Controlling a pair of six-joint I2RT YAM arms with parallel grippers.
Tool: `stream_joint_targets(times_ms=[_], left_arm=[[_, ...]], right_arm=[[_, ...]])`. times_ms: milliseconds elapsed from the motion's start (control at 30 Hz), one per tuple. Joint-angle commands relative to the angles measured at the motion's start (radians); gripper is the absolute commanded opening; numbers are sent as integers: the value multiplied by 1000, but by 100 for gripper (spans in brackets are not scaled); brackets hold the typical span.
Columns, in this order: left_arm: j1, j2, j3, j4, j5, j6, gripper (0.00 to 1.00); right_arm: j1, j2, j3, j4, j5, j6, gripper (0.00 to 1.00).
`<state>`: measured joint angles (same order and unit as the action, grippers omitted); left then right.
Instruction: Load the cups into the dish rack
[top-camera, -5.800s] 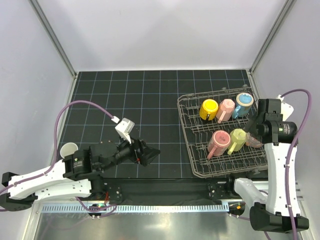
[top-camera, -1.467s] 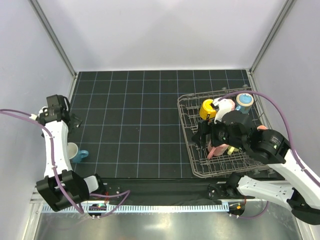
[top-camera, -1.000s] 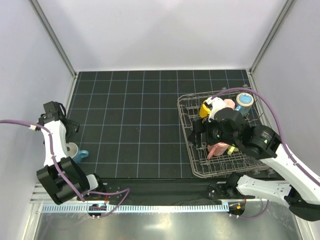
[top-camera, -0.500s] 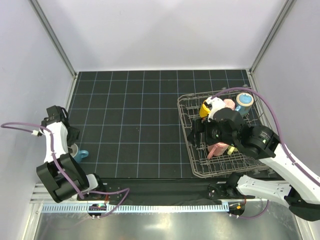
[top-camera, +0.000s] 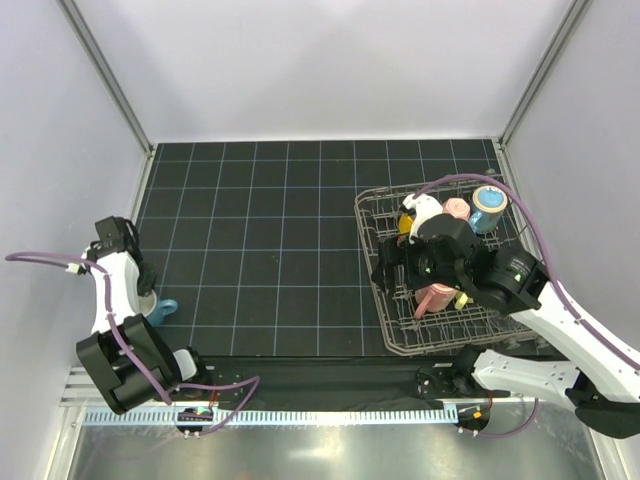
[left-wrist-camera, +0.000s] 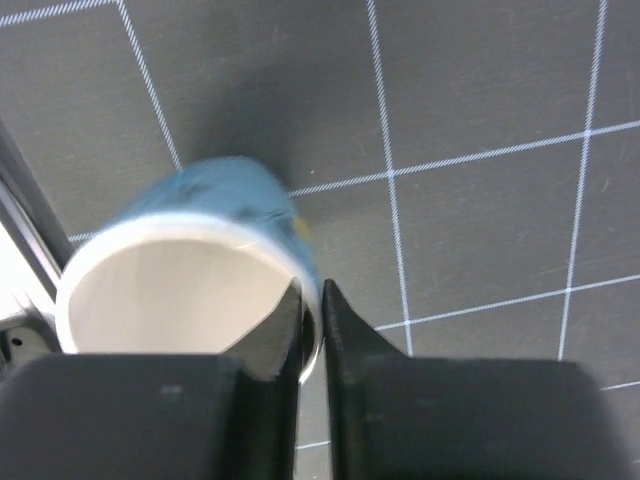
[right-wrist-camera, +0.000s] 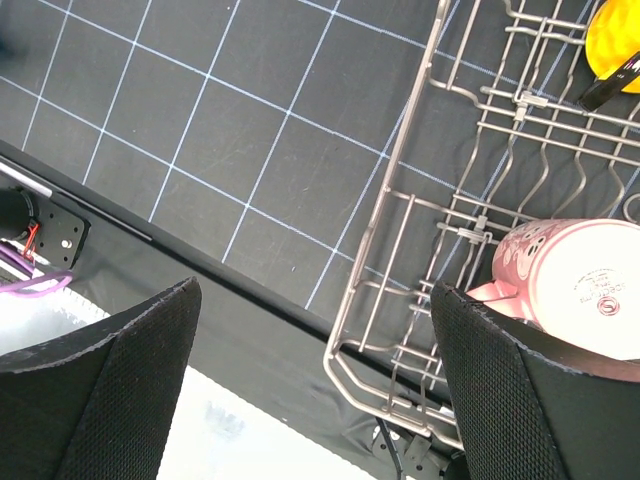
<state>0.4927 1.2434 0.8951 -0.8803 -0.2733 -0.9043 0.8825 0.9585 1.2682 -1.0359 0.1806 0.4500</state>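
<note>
A light blue cup (left-wrist-camera: 200, 250) with a white inside sits at the mat's left edge. My left gripper (left-wrist-camera: 312, 320) is shut on its rim, one finger inside and one outside. From above, the cup's handle (top-camera: 165, 307) and part of its rim and side show beside the left gripper (top-camera: 143, 290). The wire dish rack (top-camera: 375, 235) stands on the right and holds several cups, among them a pink cup (right-wrist-camera: 580, 285) and a yellow cup (right-wrist-camera: 615, 35). My right gripper (right-wrist-camera: 315, 340) hangs open and holds nothing, over the rack's near left corner (right-wrist-camera: 350, 350).
The enclosure's left wall (top-camera: 60, 200) stands close beside the left arm. A black strip and the metal front edge (top-camera: 320, 400) run along the near side. Open gridded mat (top-camera: 280, 230) lies between the left arm and the rack.
My left gripper came down onto the blue cup and shut on its rim. The right arm drifted slightly left over the rack with its jaws wide.
</note>
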Motion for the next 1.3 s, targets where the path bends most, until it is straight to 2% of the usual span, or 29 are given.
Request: stream_joint_targets(times_ms=[0,33,100,233,333,367,400,467,567,600,667,700,800,833,933,1000,1133,1267], left_arm=[[6,-30,-5,44,11,25,4],[6,-36,-8,46,14,24,0],[7,-44,-10,41,29,21,0],[6,-119,19,86,202,96,0],[3,-192,44,144,379,160,0],[3,-262,44,173,443,171,0],[3,-297,36,240,565,177,0],[-6,-391,24,322,675,147,1],[-66,-423,34,446,842,65,1],[-119,-421,36,490,931,9,0],[-186,-406,45,610,994,-45,0],[-268,-406,47,692,1029,-85,1],[-396,-426,33,863,1043,-155,1],[-473,-432,13,1002,1045,-207,0],[-622,-435,-11,1211,1051,-284,0],[-695,-437,-12,1254,1042,-278,0],[-892,-479,-53,1333,903,-234,0],[-1041,-498,-169,1524,786,-223,0]], right_arm=[[6,-35,-1,28,20,-30,95],[4,-37,-1,28,20,-33,95],[6,-38,-1,28,25,-34,95],[4,-38,-7,27,30,-34,95],[6,-40,-9,28,33,-33,95],[6,-40,-9,30,33,-34,95],[4,-40,-9,31,33,-36,95],[6,-38,-10,36,33,-37,95],[4,-33,-7,45,30,-40,95],[4,-32,-6,50,22,-42,95],[6,-29,0,56,-1,-46,95],[4,-29,0,63,-9,-47,95],[6,-33,-3,88,-55,-42,95],[6,-37,-4,95,-67,-39,95],[4,-41,-9,129,-133,-28,95],[4,-46,-10,157,-203,-17,95],[4,-53,-21,218,-294,12,99],[6,-75,-61,341,-372,55,100]])
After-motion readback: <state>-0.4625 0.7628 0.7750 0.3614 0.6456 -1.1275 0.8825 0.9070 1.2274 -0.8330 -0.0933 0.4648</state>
